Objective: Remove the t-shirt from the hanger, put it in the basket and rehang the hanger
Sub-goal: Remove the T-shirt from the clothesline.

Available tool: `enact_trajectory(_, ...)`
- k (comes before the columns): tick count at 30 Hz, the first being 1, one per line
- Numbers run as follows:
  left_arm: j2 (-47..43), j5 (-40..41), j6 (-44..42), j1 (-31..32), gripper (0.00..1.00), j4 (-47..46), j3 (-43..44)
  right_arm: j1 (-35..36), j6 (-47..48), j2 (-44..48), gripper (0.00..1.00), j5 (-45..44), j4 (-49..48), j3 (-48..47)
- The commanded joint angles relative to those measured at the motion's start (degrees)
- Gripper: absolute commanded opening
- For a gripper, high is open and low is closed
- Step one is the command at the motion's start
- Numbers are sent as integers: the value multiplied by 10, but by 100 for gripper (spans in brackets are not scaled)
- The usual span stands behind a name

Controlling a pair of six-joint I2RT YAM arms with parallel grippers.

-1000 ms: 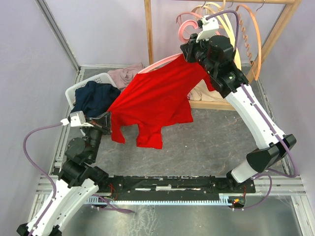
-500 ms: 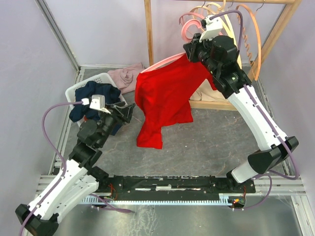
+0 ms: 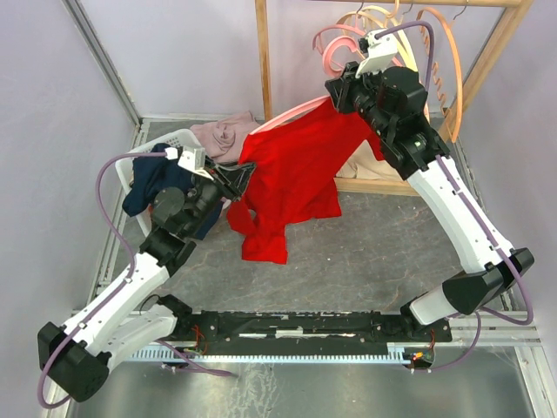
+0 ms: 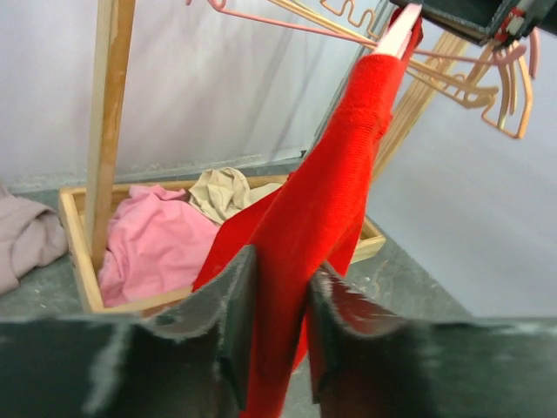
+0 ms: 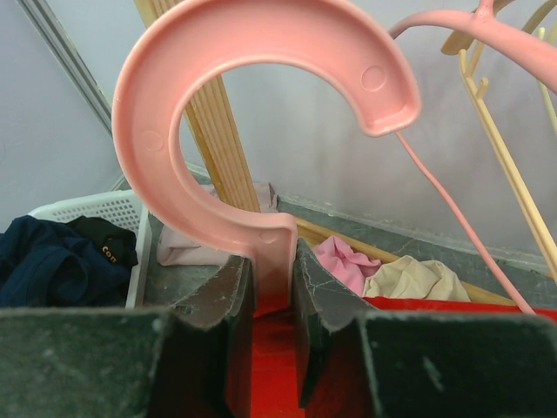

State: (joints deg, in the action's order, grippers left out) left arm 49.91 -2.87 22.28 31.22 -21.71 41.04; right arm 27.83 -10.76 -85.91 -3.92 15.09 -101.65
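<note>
Red t-shirt (image 3: 296,170) seen draped on hanger (image 5: 261,30), held aloft over counter (image 3: 365,252) by rack (image 3: 262,52). Right hand (image 5: 272,279) clamped tight on hanger neck, just below hook. Left hand (image 4: 277,287) closing on t-shirt's left side, red cloth caught between fingers and drawn up toward hanger. Basket (image 3: 178,137) of dark clothes set at left.

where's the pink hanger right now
The pink hanger is upper centre in the top view, clamped at its neck in the right gripper beside the wooden rack, t-shirt draped over it.
</note>
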Motion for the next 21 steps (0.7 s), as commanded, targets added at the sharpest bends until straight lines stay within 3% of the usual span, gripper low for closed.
enact_trajectory(1,-10,-18,-7,-3,17,-46,16,-1,12,26,1,-4,-52,-13)
enact_trajectory(4,-39,-3,-7,-3,3,-26,1,-2,14,19,1,-13,-47,-21)
enact_trajectory(14,-153,42,3,-3,3,62,-74,-2,8,0,1,-32,-53,-41)
enact_trajectory(21,-168,50,31,-2,3,63,-121,-2,-3,-8,1,-15,-56,-51)
